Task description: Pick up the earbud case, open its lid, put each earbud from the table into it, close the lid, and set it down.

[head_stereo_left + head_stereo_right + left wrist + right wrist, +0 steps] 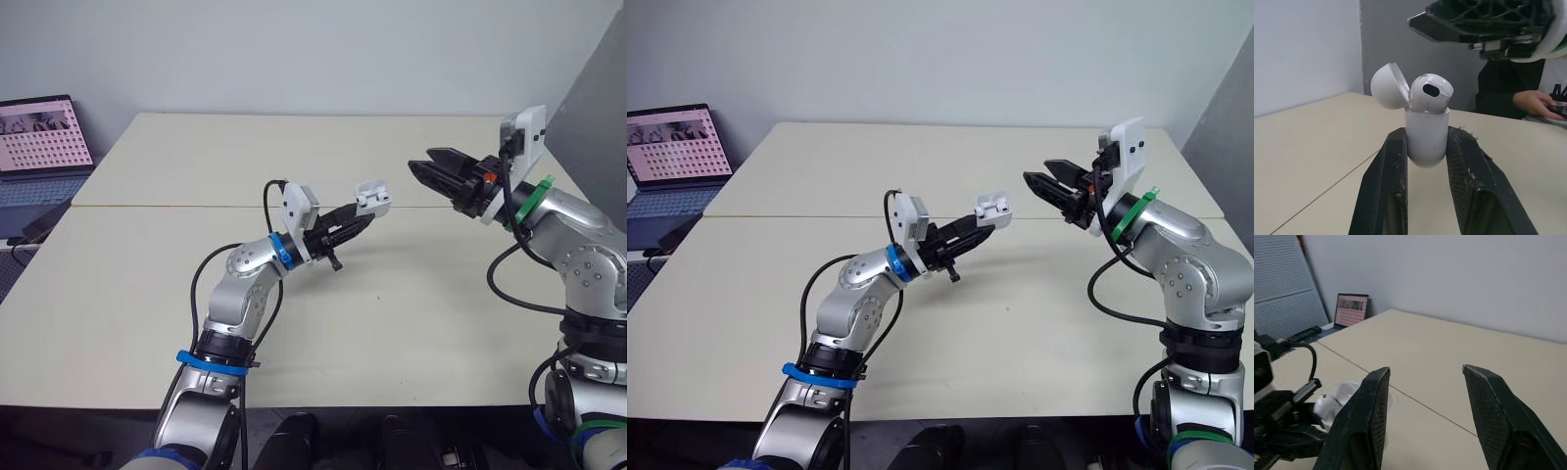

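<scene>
Left gripper is clamped on the earbud case, held up above the table. Lid hinged open, two earbuds standing proud in the well; seating unclear. Right gripper part open, empty, just beside the case. Loading looks near done. Next, probably: press the buds home, then tip the lid shut without knocking the case loose.

Reaches forward, elbow bent, with the left gripper clamped around the earbud case; holds the right gripper raised opposite, fingers part open
</scene>
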Robot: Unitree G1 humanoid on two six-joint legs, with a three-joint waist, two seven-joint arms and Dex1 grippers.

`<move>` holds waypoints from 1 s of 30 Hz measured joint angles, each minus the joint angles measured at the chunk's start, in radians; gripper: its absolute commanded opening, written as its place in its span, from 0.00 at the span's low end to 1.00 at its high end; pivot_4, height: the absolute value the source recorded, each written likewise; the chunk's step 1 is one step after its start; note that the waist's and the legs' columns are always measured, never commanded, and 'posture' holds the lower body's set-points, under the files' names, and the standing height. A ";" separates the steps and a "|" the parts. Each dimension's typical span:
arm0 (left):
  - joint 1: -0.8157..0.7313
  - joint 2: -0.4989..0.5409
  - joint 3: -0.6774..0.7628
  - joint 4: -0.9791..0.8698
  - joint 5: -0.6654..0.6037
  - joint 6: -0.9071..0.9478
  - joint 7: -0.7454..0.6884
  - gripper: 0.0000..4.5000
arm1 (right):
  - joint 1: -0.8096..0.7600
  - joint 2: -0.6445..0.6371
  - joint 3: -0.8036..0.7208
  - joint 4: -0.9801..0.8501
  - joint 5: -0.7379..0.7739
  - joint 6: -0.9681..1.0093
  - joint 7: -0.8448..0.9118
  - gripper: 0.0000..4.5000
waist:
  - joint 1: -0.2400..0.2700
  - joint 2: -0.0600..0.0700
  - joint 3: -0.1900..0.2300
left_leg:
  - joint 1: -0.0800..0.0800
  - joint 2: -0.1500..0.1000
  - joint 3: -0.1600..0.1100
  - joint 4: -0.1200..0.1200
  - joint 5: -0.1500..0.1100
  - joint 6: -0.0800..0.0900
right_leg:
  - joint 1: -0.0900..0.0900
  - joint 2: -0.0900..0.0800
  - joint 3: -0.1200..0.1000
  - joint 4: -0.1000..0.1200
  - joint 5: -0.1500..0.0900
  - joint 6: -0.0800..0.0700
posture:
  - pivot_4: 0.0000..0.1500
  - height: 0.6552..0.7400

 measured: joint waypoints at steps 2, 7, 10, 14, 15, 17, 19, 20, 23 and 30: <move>0.000 0.000 0.000 0.000 0.000 0.000 0.002 0.17 | -0.002 0.000 0.016 0.012 -0.007 -0.019 0.010 0.54 | 0.000 0.000 0.000 | 0.000 0.000 0.000 0.000 0.000 0.000 | 0.000 0.000 0.000 0.000 0.000 0.000 | 1.00 1.00; 0.007 0.004 0.001 -0.002 -0.002 0.009 0.021 0.17 | -0.008 0.019 0.048 -0.041 -0.003 -0.039 0.018 0.54 | 0.000 0.000 0.000 | 0.000 0.000 0.000 0.000 0.000 0.000 | 0.000 0.000 0.000 0.000 0.000 0.000 | 1.00 1.00; 0.010 0.008 0.001 -0.002 -0.002 0.012 0.027 0.17 | -0.007 0.029 0.056 -0.070 0.000 -0.037 0.016 0.54 | 0.000 0.000 0.000 | 0.000 0.000 0.000 0.000 0.000 0.000 | 0.000 0.000 0.000 0.000 0.000 0.000 | 1.00 1.00; 0.010 0.008 0.001 -0.002 -0.001 0.012 0.041 0.17 | -0.006 0.041 0.063 -0.132 0.008 -0.032 0.007 0.54 | 0.000 0.000 0.000 | 0.000 0.000 -0.001 0.000 0.000 0.000 | 0.000 0.000 0.000 0.000 0.000 0.000 | 1.00 1.00; 0.010 0.008 0.001 -0.002 -0.001 0.012 0.045 0.17 | -0.003 0.042 0.069 -0.153 0.006 -0.031 -0.001 0.54 | 0.000 0.000 0.000 | 0.000 0.000 -0.001 0.000 0.000 0.000 | 0.000 0.000 0.000 0.000 0.000 0.000 | 1.00 1.00; 0.010 0.008 0.001 -0.001 0.000 0.012 0.047 0.17 | 0.004 0.045 0.088 -0.179 0.001 -0.030 -0.014 0.54 | 0.000 0.000 0.000 | 0.000 0.000 -0.001 0.000 0.000 0.000 | 0.000 0.000 0.000 0.000 0.000 0.000 | 1.00 1.00; 0.010 0.006 0.001 -0.001 0.000 0.012 0.048 0.17 | 0.010 0.052 0.112 -0.195 -0.007 -0.030 -0.030 0.54 | 0.000 0.000 0.000 | 0.000 0.000 -0.001 0.000 0.000 0.000 | 0.000 0.000 0.000 0.000 0.000 0.000 | 1.00 1.00; 0.009 0.005 0.001 -0.001 0.000 0.012 0.048 0.17 | 0.011 0.053 0.124 -0.202 -0.012 -0.030 -0.037 0.54 | 0.000 0.000 0.000 | 0.000 0.000 -0.001 0.000 0.000 0.000 | 0.000 0.000 0.000 0.000 0.000 0.000 | 1.00 1.00; 0.005 -0.001 0.001 0.006 0.001 0.012 0.058 0.17 | 0.011 0.070 0.164 -0.230 -0.053 -0.032 -0.079 0.54 | 0.000 0.000 0.000 | 0.000 0.000 -0.001 0.000 0.000 0.000 | 0.000 0.000 0.000 0.000 0.000 0.000 | 1.00 1.00; -0.007 -0.017 0.001 0.037 0.022 0.008 0.105 0.17 | 0.047 0.149 0.276 -0.265 -0.169 -0.033 -0.196 0.54 | 0.000 0.000 0.000 | 0.000 0.000 -0.001 0.000 0.000 -0.001 | -0.001 0.000 0.000 0.000 0.000 0.000 | 1.00 1.00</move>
